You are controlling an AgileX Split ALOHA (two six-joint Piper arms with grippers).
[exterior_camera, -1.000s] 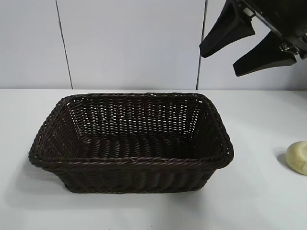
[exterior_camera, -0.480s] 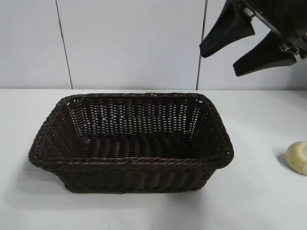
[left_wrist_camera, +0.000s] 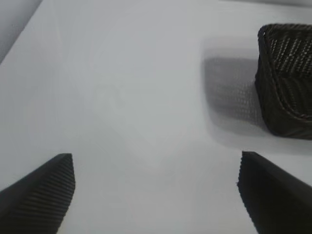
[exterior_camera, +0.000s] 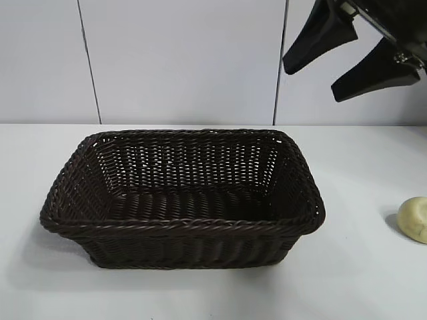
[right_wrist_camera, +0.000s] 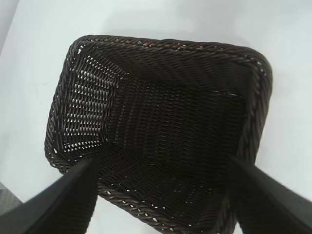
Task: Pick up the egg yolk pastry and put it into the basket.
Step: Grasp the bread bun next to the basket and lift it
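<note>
Exterior view: my right end effector (exterior_camera: 343, 60) is hovering upper right, fingers apart; egg yolk pastry (exterior_camera: 413, 219) is lying right of the basket (exterior_camera: 183, 227).

The right claw (exterior_camera: 347, 70), fingers spread, has shifted slightly up and rightward in the exterior view.

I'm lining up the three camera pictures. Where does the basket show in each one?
Exterior view: basket at centre on the white table.
Left wrist view: only a corner, at the right edge.
Right wrist view: it fills the frame, empty, seen from above.
Shared landmark: its braided rim.
</note>
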